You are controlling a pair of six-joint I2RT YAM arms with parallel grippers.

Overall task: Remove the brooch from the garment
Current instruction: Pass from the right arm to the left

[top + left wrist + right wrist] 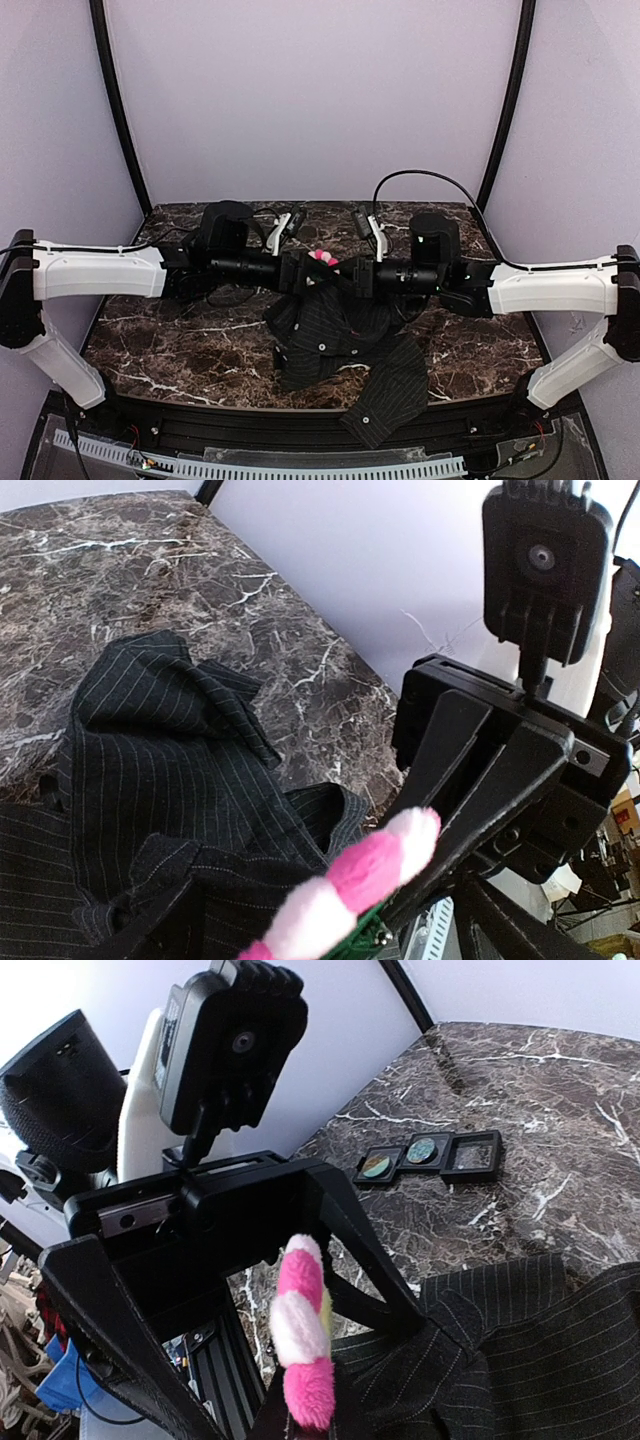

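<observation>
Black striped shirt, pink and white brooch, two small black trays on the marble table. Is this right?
Not quite: the right wrist view shows three small black trays, not two, in a row on the marble table. The black striped shirt and pink and white brooch are right.

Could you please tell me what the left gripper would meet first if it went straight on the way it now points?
Most likely the pink-and-white brooch, which stands right ahead of the open jaws of the left gripper and seems pinched by the right gripper behind it; the gap is hard to judge.
</observation>
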